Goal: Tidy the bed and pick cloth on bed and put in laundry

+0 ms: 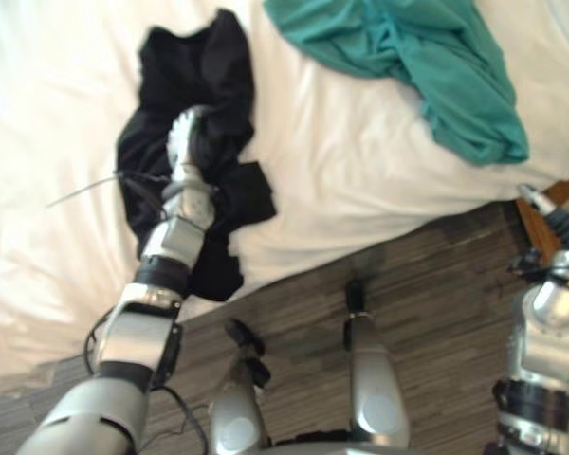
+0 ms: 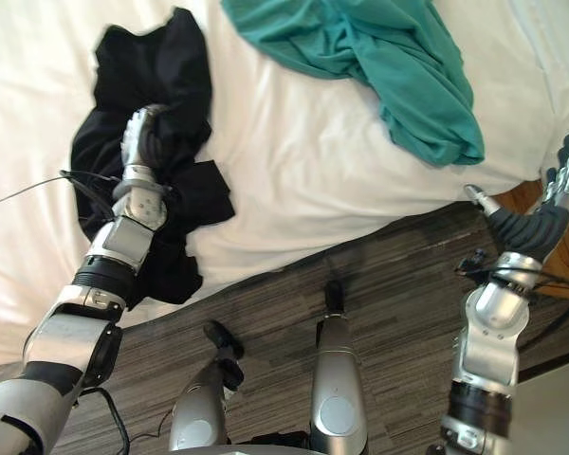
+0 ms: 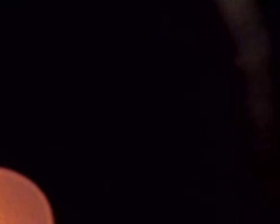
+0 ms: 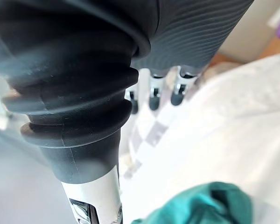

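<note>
No legible text, no numbers (any view)

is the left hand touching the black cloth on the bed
Touching: the left eye view shows the left hand sunk into the black cloth, folds bunched against it.

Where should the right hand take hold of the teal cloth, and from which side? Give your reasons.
Grip the bunched end of the teal cloth nearest the edge of the bed. Its raised folds probably give something to close round, and it lies closest to the right hand, so come down from that side.
</note>
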Available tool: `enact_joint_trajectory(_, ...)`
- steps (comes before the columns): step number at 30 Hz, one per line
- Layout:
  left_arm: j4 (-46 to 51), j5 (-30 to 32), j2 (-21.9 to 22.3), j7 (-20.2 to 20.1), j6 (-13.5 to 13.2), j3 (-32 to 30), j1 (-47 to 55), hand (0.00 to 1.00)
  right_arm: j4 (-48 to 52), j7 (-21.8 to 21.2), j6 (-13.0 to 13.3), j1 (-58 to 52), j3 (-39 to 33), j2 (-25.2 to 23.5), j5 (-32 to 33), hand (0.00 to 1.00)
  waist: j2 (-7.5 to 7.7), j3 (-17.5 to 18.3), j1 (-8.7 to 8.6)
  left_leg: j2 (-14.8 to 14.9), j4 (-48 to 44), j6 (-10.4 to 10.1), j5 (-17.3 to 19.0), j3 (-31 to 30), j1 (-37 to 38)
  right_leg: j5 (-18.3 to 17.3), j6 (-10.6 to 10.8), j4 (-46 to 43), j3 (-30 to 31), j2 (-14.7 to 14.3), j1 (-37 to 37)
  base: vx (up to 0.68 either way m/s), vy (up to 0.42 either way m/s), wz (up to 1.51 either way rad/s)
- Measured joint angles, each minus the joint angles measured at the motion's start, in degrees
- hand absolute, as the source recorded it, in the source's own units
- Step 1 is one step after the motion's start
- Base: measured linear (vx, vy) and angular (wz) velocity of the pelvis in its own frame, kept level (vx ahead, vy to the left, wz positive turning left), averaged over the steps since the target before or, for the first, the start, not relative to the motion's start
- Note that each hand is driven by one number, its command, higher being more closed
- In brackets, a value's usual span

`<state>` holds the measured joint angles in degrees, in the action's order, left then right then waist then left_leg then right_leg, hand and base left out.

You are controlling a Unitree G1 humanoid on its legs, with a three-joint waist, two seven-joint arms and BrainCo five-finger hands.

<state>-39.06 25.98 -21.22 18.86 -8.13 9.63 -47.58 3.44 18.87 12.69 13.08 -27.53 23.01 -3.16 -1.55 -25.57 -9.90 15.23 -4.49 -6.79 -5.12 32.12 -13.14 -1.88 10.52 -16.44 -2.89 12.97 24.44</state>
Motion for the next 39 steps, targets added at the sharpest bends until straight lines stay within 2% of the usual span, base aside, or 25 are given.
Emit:
enact_joint_trajectory(4,2.37,-0.1,0.55,-2.39,-2.46,-0.27,4.87,1.0,-5.14,-0.01,-0.38,5.15,0.27,7.67,-3.08,0.0,0.33,2.13,-0.09,-2.01,1.4,0.15,-0.24,-0.61,0.06,2.08,1.36,5.07,-1.89,1.99,-3.13,0.06,0.125,0.26)
enact_joint_trajectory(5,4.13,-0.57,0.55,-2.98,-3.46,-0.8,8.03,1.0,-8.42,0.0,-0.76,7.69,1.23,10.83,-4.25,0.0,0.03,3.53,0.03,-2.44,2.75,0.34,-0.91,-0.62,0.06,2.46,1.42,5.93,-2.44,2.19,-3.37,0.08,0.053,0.19)
enact_joint_trajectory(7,6.82,-1.97,0.55,-3.84,-4.24,-1.78,11.96,1.0,-12.48,0.0,-1.04,10.87,2.81,15.3,-4.31,0.0,-0.51,3.93,0.12,-2.57,4.34,0.2,-1.96,-0.79,0.76,2.61,1.28,6.65,-3.73,2.19,-4.58,0.09,0.039,0.19)
enact_joint_trajectory(8,9.12,-3.67,0.58,-4.18,-5.04,-3.21,15.63,1.0,-15.88,-0.05,-1.97,13.94,4.58,18.92,-4.33,0.0,-0.94,4.16,0.55,-2.58,5.3,0.13,-3.07,-0.68,1.32,2.6,1.28,6.66,-4.5,2.1,-5.06,0.06,0.008,0.17)
enact_joint_trajectory(10,14.07,-7.54,0.65,-5.62,-6.17,-6.46,22.92,1.0,-21.59,-0.16,-2.66,18.87,6.81,26.78,-4.31,0.0,-2.62,4.66,1.46,-3.09,7.53,0.16,-5.36,-0.55,1.23,2.6,1.26,6.67,-5.79,2.18,-5.08,0.06,0.001,0.25)
enact_joint_trajectory(12,16.84,-10.8,0.68,-6.61,-6.57,-9.44,28.04,1.0,-25.2,-0.25,-3.18,22.49,7.66,30.8,-4.28,0.0,-4.12,4.62,1.69,-3.27,8.7,0.35,-6.47,-0.55,0.82,2.58,1.24,6.67,-6.93,2.25,-5.08,0.03,0.002,0.28)
enact_joint_trajectory(13,18.47,-13.84,0.69,-7.51,-7.3,-12.07,32.55,1.0,-28.96,-0.44,-3.79,25.05,8.09,34.54,-4.25,0.0,-5.57,4.6,2.86,-3.25,8.88,0.36,-6.52,-0.54,0.37,2.35,0.9,6.64,-7.89,2.23,-4.96,0.02,0.008,0.22)
enact_joint_trajectory(15,19.14,-15.48,0.7,-7.75,-7.48,-13.8,35.39,1.0,-31.98,-0.59,-4.25,26.78,8.73,36.89,-4.2,0.0,-6.5,4.93,3.54,-3.29,8.64,0.5,-6.62,-0.57,-0.59,2.18,0.72,6.5,-8.16,2.34,-4.38,0.01,0.006,0.13)
enact_joint_trajectory(16,19.3,-17.22,0.7,-7.77,-7.54,-16.03,38.02,1.0,-35.41,-1.03,-4.54,29.36,10.2,39.3,-4.17,0.0,-7.13,4.91,4.46,-3.54,8.53,1.44,-7.35,-0.34,-1.72,2.04,0.51,5.96,-8.28,2.65,-3.1,-0.02,-0.002,0.14)
enact_joint_trajectory(17,19.3,-18.55,0.76,-7.75,-7.54,-17.44,39.47,1.0,-37.18,-1.62,-4.76,31.2,11.43,40.56,-4.1,0.0,-7.48,4.93,4.83,-3.74,8.39,2.07,-8.01,-0.11,-2.91,1.66,0.32,5.2,-8.49,3.0,-1.95,-0.04,-0.007,0.28)
enact_joint_trajectory(19,19.32,-22.04,2.5,-7.74,-7.51,-21.13,42.56,1.0,-39.67,-2.93,-5.66,35.4,15.52,43.61,-3.75,0.0,-9.11,4.88,6.11,-4.04,8.43,3.33,-9.7,1.38,-5.94,-0.38,-0.22,0.65,-9.24,3.99,2.21,-0.07,-0.015,0.31)
enact_joint_trajectory(21,19.34,-23.71,3.81,-7.69,-7.39,-23.11,45.36,1.0,-39.88,-3.93,-5.84,38.54,18.94,43.79,-3.4,0.0,-9.49,4.74,7.09,-4.17,9.02,3.16,-10.74,2.25,-7.46,-3.22,-0.69,-5.07,-9.18,4.96,6.16,-0.05,-0.042,0.22)
enact_joint_trajectory(26,18.24,-26.69,8.19,-7.73,-4.87,-23.92,50.46,1.0,-40.32,-5.83,-5.8,45.9,29.36,43.87,-3.02,0.0,-9.27,4.29,8.46,-4.1,9.79,3.13,-12.01,4.94,-11.63,-8.84,-2.26,-16.95,-8.72,7.41,15.28,-0.05,-0.087,0.26)
enact_joint_trajectory(27,18.22,-27.66,9.8,-7.79,-4.47,-23.32,50.96,1.0,-40.77,-6.48,-5.71,47.59,31.83,43.87,-2.94,0.0,-8.98,3.44,9.19,-4.09,9.82,1.85,-12.95,5.68,-12.4,-9.31,-2.74,-18.56,-8.43,7.81,16.89,-0.04,-0.128,0.15)
enact_joint_trajectory(28,18.24,-27.9,10.25,-7.82,-4.46,-22.88,51.14,1.0,-41.2,-6.64,-5.69,48.3,33.0,43.87,-2.93,0.0,-8.9,3.29,9.45,-4.08,9.83,1.57,-13.15,6.12,-12.88,-9.4,-2.87,-18.96,-8.32,7.88,17.54,-0.06,-0.103,0.09)
enact_joint_trajectory(29,18.42,-28.28,11.01,-8.07,-4.47,-21.5,51.4,1.0,-42.19,-6.8,-5.6,49.48,35.64,43.87,-2.92,1.0,-8.9,3.03,9.9,-4.07,9.83,1.48,-13.21,7.26,-13.68,-9.75,-3.23,-20.11,-8.2,8.08,18.93,-0.05,-0.055,0.12)
enact_joint_trajectory(33,22.19,-29.55,11.5,-10.46,-4.72,-16.35,51.17,1.0,-46.43,-7.8,-4.41,54.55,41.99,43.88,-1.25,1.0,-8.8,0.77,9.38,-4.54,9.89,1.48,-13.18,8.33,-15.68,-9.99,-3.45,-22.48,-8.16,9.39,21.53,-0.02,-0.048,0.14)
enact_joint_trajectory(39,23.95,-32.21,11.49,-12.65,-5.55,-14.67,50.96,1.0,-50.08,-7.98,-2.95,57.98,46.77,45.49,0.99,1.0,-8.69,0.61,9.61,-5.19,9.97,1.66,-12.59,8.96,-16.66,-9.99,-3.44,-23.19,-8.01,10.12,22.88,-0.02,-0.046,0.05)
